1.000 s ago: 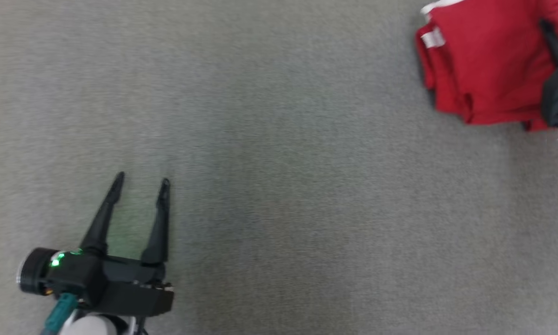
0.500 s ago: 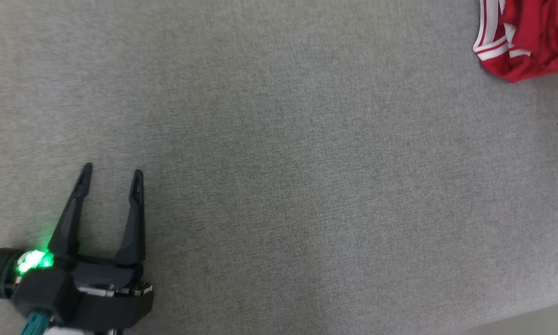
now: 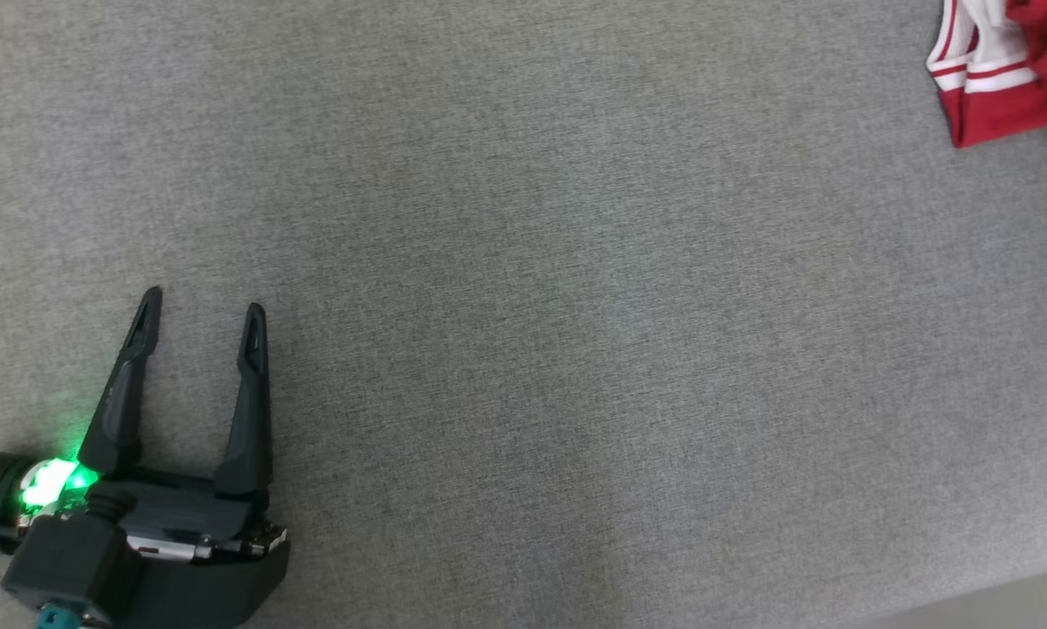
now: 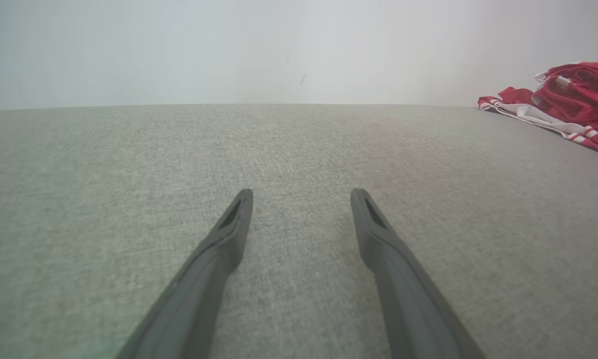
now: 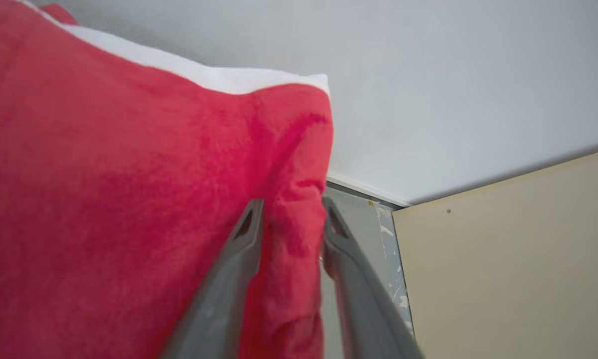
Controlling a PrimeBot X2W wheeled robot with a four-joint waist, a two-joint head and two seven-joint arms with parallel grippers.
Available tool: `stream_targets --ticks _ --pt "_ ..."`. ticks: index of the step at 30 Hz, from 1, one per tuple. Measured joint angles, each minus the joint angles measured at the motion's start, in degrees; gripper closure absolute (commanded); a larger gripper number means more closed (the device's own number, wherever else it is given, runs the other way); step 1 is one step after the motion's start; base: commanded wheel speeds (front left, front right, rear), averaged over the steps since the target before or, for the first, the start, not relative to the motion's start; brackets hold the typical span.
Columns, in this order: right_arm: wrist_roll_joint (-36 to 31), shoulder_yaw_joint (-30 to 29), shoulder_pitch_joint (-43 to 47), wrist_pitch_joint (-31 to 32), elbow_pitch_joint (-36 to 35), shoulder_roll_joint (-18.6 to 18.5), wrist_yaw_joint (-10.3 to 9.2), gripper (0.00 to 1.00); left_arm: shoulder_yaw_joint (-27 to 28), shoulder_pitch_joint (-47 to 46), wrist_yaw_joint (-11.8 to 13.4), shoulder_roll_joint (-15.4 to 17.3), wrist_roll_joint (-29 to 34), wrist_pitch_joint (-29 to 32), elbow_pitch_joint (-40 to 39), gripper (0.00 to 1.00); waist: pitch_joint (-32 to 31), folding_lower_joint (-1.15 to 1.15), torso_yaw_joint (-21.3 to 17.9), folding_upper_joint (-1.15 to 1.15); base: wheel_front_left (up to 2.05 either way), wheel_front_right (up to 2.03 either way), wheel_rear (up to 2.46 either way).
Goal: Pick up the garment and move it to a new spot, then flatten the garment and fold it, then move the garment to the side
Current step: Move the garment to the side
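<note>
Left gripper (image 3: 202,301) hangs low over the grey woven-cloth desk (image 3: 523,262), fingers spread wide w/ bare cloth between the tips and nothing held. A green light glows at its base.

The red garment with white-and-red striped trim (image 3: 1003,96) lies on the desk well ahead of those fingers and far off to their right side, well apart from them. In the left wrist view (image 4: 578,99) it's a crumpled heap. Its striped hem runs along the near side at a slant, approx. from the far end toward the right edge of that view, so the visible part stretches that way. Most of the heap is cut off by the frame, so its full long axis can't be told.

Right gripper (image 5: 292,202) has its fingers part-way apart w/ a thick vertical fold of the same red cloth (image 5: 129,199) filling the gap between them. The rest of the cloth spreads out to the left of the fingers, white band along its top edge. Can't tell if the fingers actually press the fold or just flank it. Right of them there's a beige panel (image 5: 518,274).
</note>
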Motion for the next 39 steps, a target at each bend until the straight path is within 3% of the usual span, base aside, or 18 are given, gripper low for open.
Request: stream_targets --ticks 12,18,28,39 --pt "-3.44 -4.1 -0.46 -10.25 2.18 3.43 0.0 0.0 1.14 0.82 -0.21 -2.56 -0.29 0.29 3.65 0.0 -5.23 0.03 1.65 0.02 0.0 0.0 0.0" --pt "-1.94 -4.49 3.68 -15.43 0.16 7.9 0.0 0.0 2.92 4.15 -0.21 -3.96 -0.6 0.49 4.89 0.0 -10.86 0.02 2.72 0.02 0.0 0.0 0.0" --pt "-0.62 -8.93 18.18 -18.03 -10.5 16.01 0.0 0.0 5.2 8.92 -0.21 -5.54 -0.62 0.49 6.35 0.0 -21.44 0.01 4.94 0.02 0.0 0.0 0.0" --pt "-1.26 -18.82 43.81 -18.14 -30.16 24.1 0.0 0.0 5.56 12.18 -0.21 -6.36 -0.71 0.49 7.66 0.0 -29.78 0.0 9.06 0.01 0.0 0.0 0.0"
